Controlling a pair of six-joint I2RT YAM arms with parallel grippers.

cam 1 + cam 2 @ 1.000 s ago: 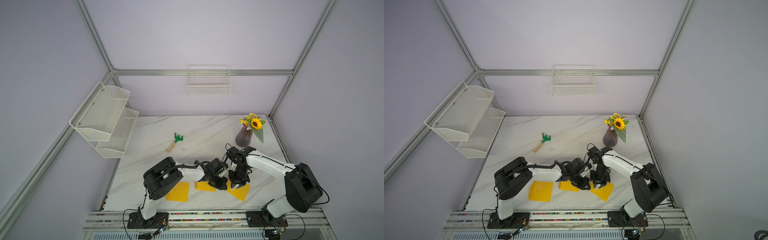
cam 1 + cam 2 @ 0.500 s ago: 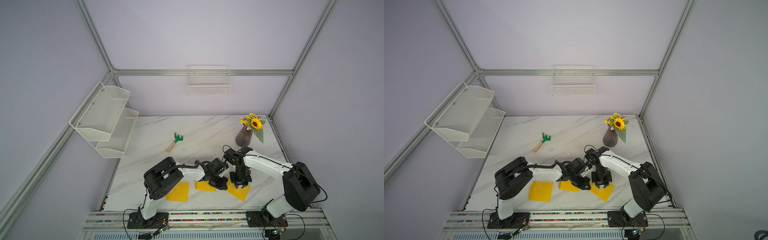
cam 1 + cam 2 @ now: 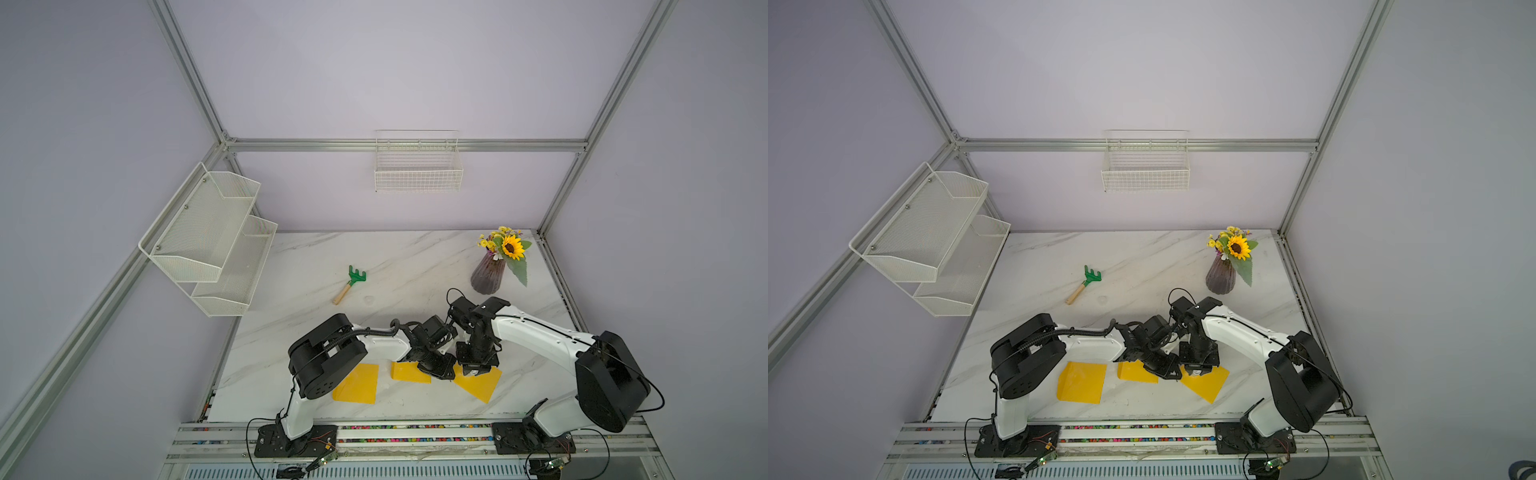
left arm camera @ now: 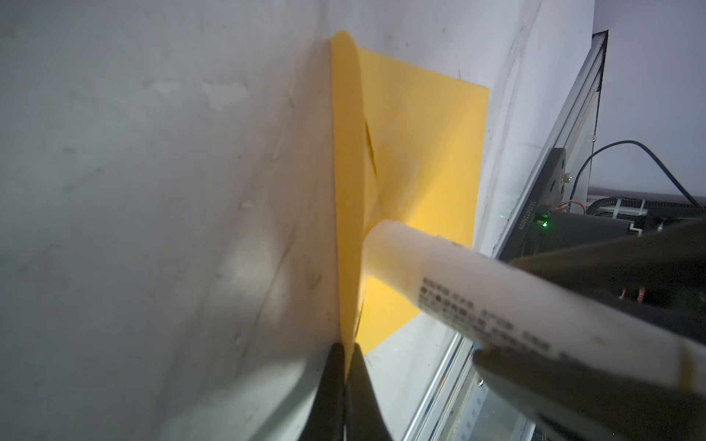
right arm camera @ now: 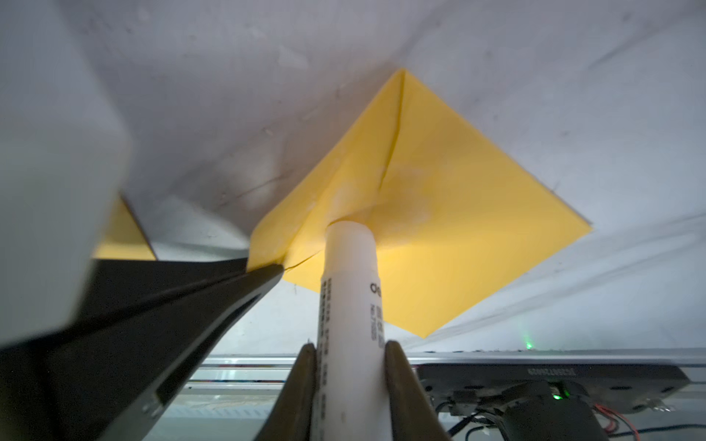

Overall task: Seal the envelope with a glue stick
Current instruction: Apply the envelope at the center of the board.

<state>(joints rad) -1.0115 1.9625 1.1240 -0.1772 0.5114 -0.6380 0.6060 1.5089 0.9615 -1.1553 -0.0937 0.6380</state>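
The yellow envelope point(image 3: 478, 386) point(image 3: 1206, 382) lies near the table's front edge. Its flap point(image 4: 345, 172) is lifted, and my left gripper point(image 4: 345, 355) point(image 3: 441, 371) is shut on the flap's edge. My right gripper point(image 5: 349, 355) point(image 3: 476, 368) is shut on the glue stick point(image 5: 349, 282) point(image 4: 477, 301), a white tube with dark print. The tube's tip presses on the envelope point(image 5: 458, 229) just under the raised flap. In both top views the stick itself is hidden beneath the gripper.
Two more yellow paper pieces point(image 3: 357, 384) point(image 3: 409, 372) lie left of the envelope. A green toy rake point(image 3: 351, 282) and a sunflower vase point(image 3: 488, 276) stand farther back. The metal rail point(image 3: 415, 432) runs along the front edge. A wire shelf point(image 3: 208, 241) hangs on the left wall.
The right arm's wrist has shifted slightly, moving the glue stick a little over the envelope. The left arm holds still and both grips are the same.
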